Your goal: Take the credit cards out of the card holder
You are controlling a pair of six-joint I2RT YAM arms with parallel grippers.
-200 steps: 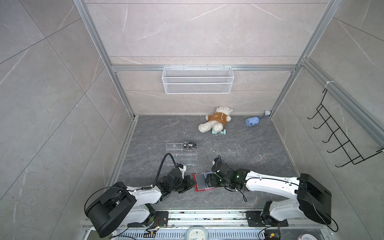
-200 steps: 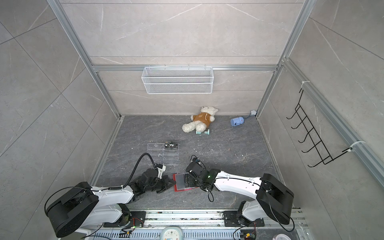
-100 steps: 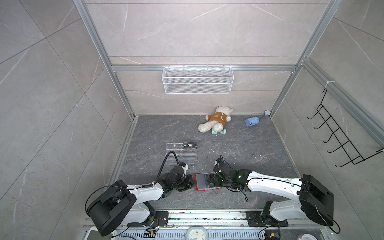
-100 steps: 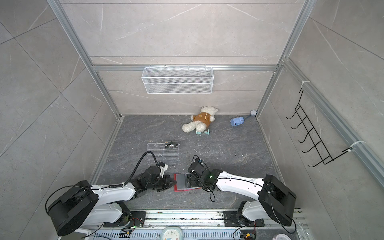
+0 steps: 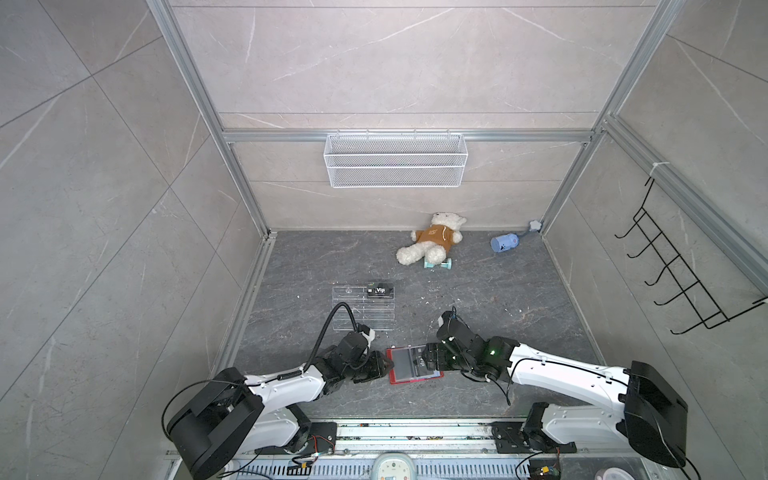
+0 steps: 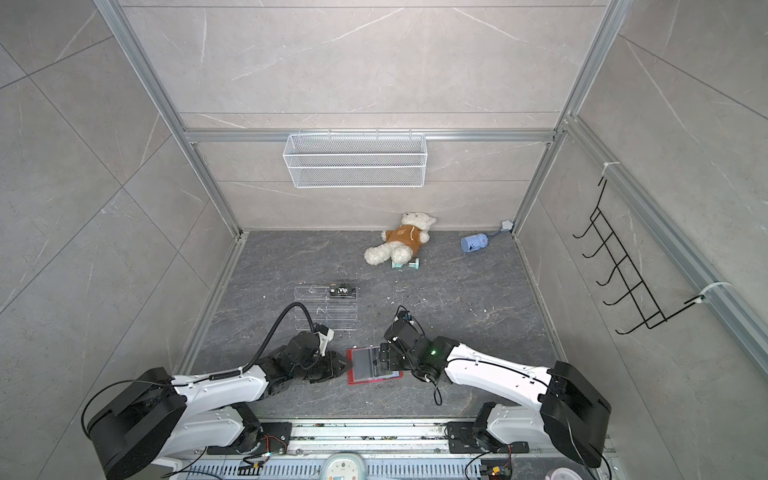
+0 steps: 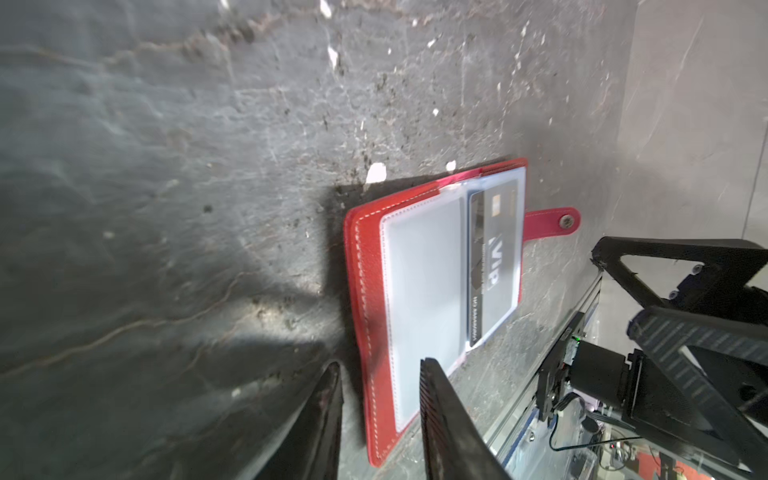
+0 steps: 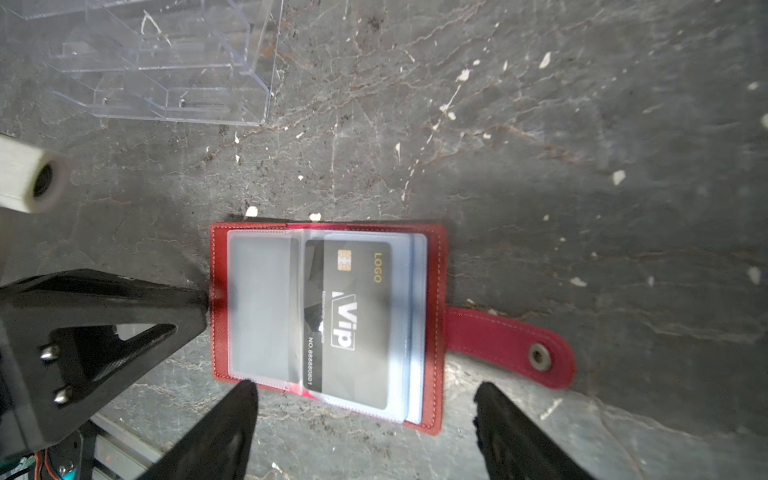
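Top views, step: I judge I am between cards. One card (image 5: 380, 290) already sits on the rack (image 5: 363, 308), beyond the holder (image 5: 413, 365); another is left inside the holder.
Top views, holder: it lies open and flat, nearer the rail than the rack, between my two pincers.
Top views, left pincer (image 5: 384, 365): at the holder's left edge; from here I cannot tell how its jaws stand.
Top views, right pincer (image 6: 384, 358): over the holder's right half; its jaws are hard to read from here.
Left wrist, left pincer (image 7: 380, 365): jaws a little apart, nothing between them, straddling the holder's red border (image 7: 365, 291).
Left wrist, card in holder (image 7: 492, 257): in the sleeve on the half toward the snap tab (image 7: 552, 220); the sleeve (image 7: 424, 299) next to my jaws looks empty.
Right wrist, right pincer (image 8: 365, 399): jaws wide apart, empty, one finger (image 8: 241, 407) by the holder's edge, the other beside the tab (image 8: 511, 345).
Right wrist, next move: I judge the right pincer must nip the card's (image 8: 349, 320) exposed edge and slide it out of the sleeve while my left pins the cover.
Count: two cards seen, one holder, one rack, two pincers. More sleeves are stacked under the card; their contents are hidden.
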